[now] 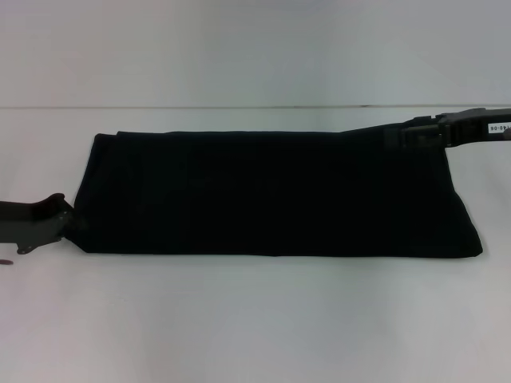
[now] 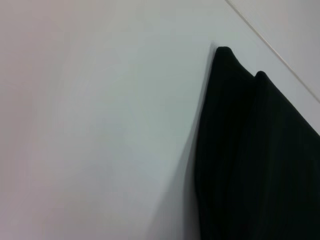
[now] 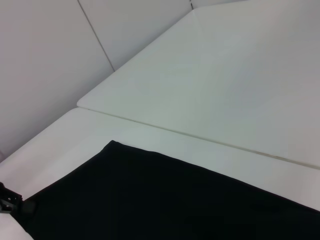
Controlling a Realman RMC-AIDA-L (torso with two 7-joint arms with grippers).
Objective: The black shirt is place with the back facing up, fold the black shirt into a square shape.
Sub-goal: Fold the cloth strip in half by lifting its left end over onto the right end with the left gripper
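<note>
Both grippers' tips vanish against the black shirt point(image 1: 271, 195) (folded long).

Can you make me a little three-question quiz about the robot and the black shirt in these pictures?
1. True or false: the black shirt lies as a long folded band on the white table.
2. Which gripper is at the shirt's far corner? A) left gripper B) right gripper
3. Fill in: the left gripper is at the shirt's near ____ corner.

Key: 1 true. 2 B. 3 left.
</note>
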